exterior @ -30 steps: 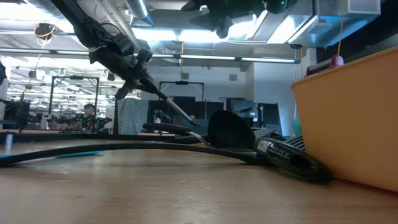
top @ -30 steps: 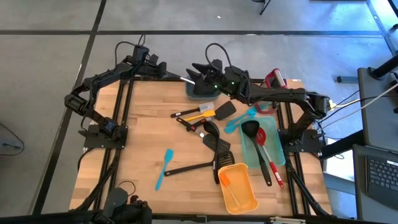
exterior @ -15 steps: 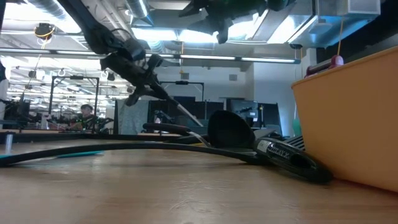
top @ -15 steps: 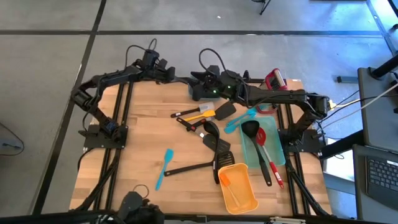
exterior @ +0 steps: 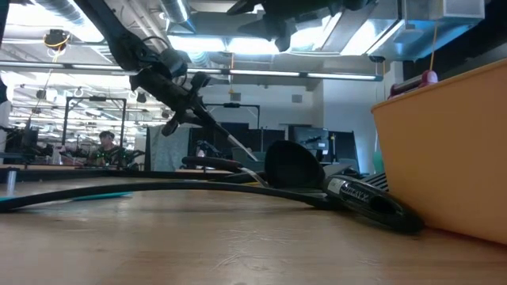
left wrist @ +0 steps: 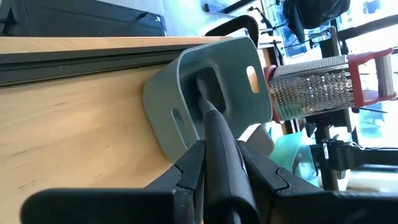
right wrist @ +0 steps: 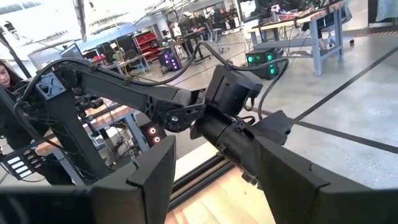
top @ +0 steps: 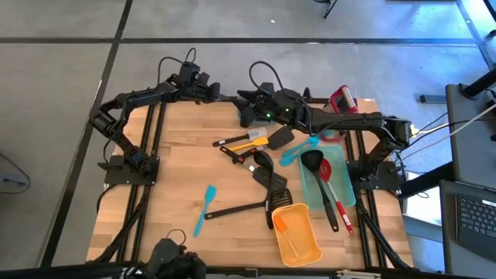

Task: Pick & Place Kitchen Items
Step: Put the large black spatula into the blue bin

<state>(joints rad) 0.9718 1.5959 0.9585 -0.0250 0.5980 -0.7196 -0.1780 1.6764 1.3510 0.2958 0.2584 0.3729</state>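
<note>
My left gripper [top: 211,93] is over the table's far edge, shut on a black-handled utensil [left wrist: 214,134]. The utensil slants down to the right in the low view [exterior: 226,136]. Its far end is in the top opening of a grey-green slotted holder [left wrist: 180,87], which stands at the far edge and is mostly hidden under my right arm in the high view [top: 248,120]. My right gripper [top: 244,101] hovers open above the holder, and its wrist view [right wrist: 214,180] looks at the left arm. More kitchen items lie mid-table. My left gripper pinches the utensil's black handle [left wrist: 217,158] between its two fingers [left wrist: 189,171]. The fingers come slanting down from the table's left and lie along the handle. The utensil is tilted and clear of the table, with its far end [left wrist: 204,87] inside the holder's opening.
A yellow spatula [top: 256,143], black turners [top: 267,174] and a teal spatula [top: 205,208] lie on the wood. An orange bin [top: 296,232] is near the front. A teal tray [top: 345,190] holds a ladle and red-trimmed utensils. A red-framed grater [left wrist: 317,87] stands beside the holder.
My left gripper has moved toward the table's right edge and slightly down, toward the holder. It carried the utensil along, so that its far end now sits in the holder's opening. The gripper has stayed shut on the handle.
</note>
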